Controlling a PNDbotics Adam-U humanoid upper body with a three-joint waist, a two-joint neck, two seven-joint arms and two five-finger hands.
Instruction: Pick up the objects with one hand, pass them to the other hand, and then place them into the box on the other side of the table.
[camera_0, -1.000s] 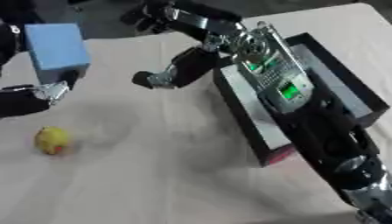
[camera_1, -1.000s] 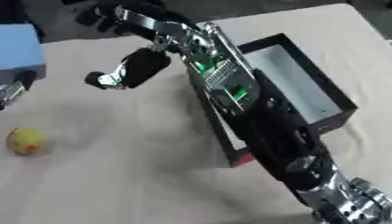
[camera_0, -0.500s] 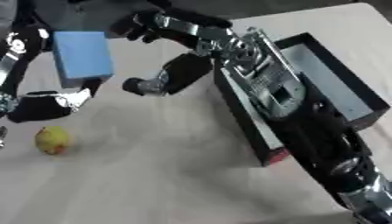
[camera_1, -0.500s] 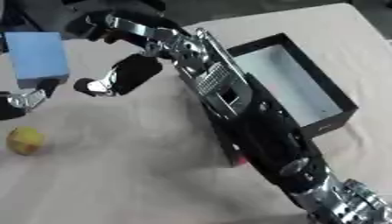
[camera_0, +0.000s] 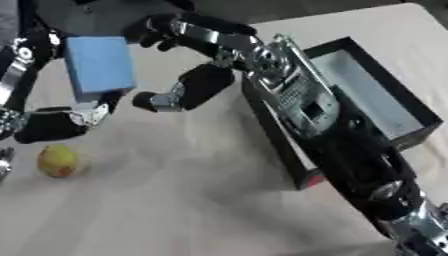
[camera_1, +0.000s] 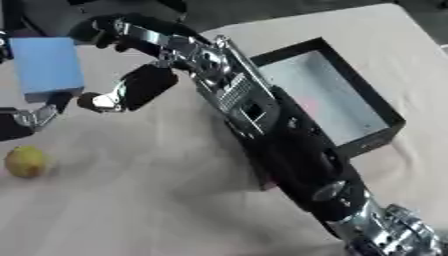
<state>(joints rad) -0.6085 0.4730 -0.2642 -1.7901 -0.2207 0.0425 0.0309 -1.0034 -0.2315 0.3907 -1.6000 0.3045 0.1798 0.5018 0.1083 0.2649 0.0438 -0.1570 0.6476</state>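
Right arm is reaching diagonally from lower right toward upper left, right hand (camera_0: 188, 57) spread open, thumb hanging below fingers. Left hand (camera_0: 52, 117) at the left edge is pinching something, fingers curled.

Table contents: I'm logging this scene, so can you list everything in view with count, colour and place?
Block: one, light blue, held up off the table at the left, in the left hand.
Fruit: one, small, yellow with a reddish patch, lying on the cloth at the lower left.
Box: one, black walls with a pale inside, open, on the right side of the table; nothing seen in it.
Tablecloth: one, beige, covering the table.
Left hand: black and silver, at the left edge, fingers round the block.
Right hand: black and silver, reaching across toward the block, fingers spread, holding nothing.
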